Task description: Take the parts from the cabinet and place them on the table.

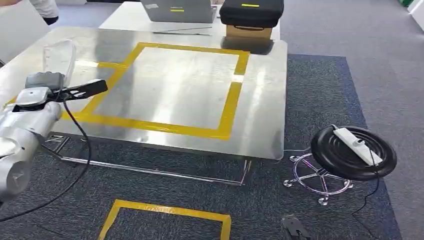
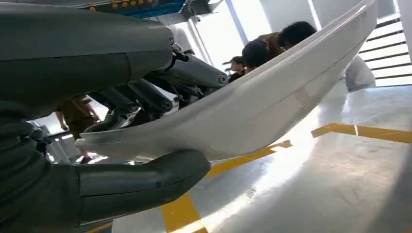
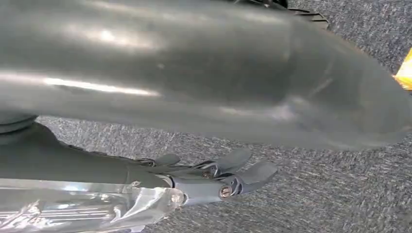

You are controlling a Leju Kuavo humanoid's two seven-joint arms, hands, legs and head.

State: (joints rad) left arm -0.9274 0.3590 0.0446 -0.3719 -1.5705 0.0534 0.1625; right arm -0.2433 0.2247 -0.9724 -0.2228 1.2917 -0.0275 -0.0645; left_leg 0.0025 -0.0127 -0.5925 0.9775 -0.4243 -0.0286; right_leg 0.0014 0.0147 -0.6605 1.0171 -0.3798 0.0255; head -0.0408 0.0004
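Observation:
A white, curved, shell-like part (image 1: 58,56) is held up over the left end of the shiny metal table (image 1: 260,100). My left hand (image 1: 47,89) grips it at its lower edge. In the left wrist view the thumb (image 2: 145,182) presses under the white part (image 2: 272,104) and the dark fingers (image 2: 145,94) lie across its other face. My right hand (image 3: 214,177) hangs over grey carpet, its fingers stretched out apart from the thumb, with only carpet showing between them.
Yellow tape (image 1: 227,112) marks a large rectangle on the table. A black case on a cardboard box (image 1: 250,17) stands at the far edge. A black stool (image 1: 352,152) carrying a power strip stands right of the table. More yellow tape (image 1: 165,210) marks the carpet. People (image 2: 272,43) stand behind.

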